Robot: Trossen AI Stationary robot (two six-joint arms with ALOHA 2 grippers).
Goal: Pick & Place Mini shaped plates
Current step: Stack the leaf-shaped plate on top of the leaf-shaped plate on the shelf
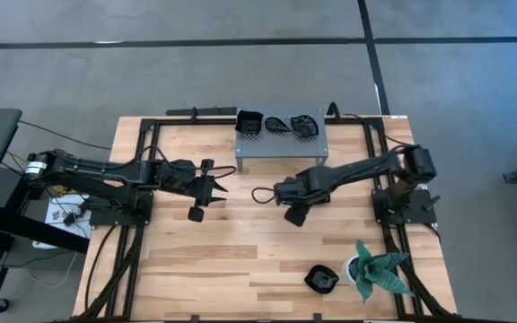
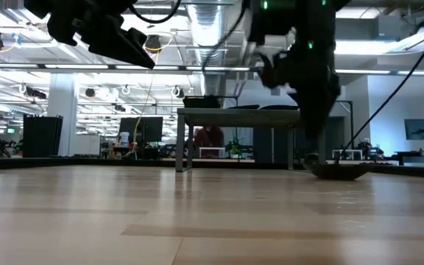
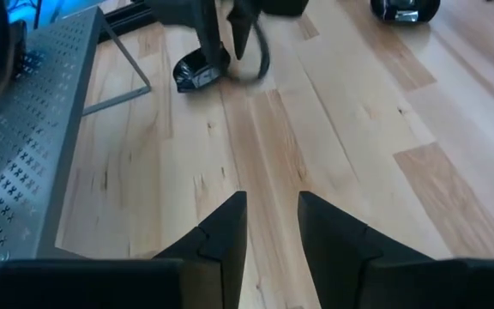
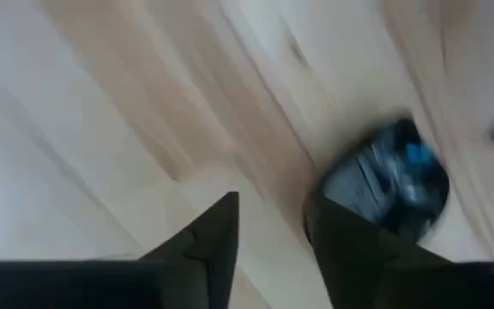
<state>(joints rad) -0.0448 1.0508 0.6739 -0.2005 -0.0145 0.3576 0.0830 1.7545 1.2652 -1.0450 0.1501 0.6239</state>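
Observation:
A glossy black mini plate (image 1: 296, 216) (image 3: 197, 72) lies flat on the wooden table at mid-right. My right gripper (image 4: 273, 206) points down just over it, open; in the right wrist view the plate (image 4: 384, 184) shows beyond one finger, not between the two. Another black plate (image 1: 321, 278) rests on the table near the front edge. Three more plates (image 1: 278, 124) sit on top of the grey perforated shelf (image 1: 281, 151) at the back. My left gripper (image 3: 273, 199) hovers open over bare wood at mid-left.
A green spiky plant (image 1: 380, 271) in a white pot stands at the near right corner beside the front plate. Black frame rails run along the table's edges. Bare wood lies between the two arms and across the near left.

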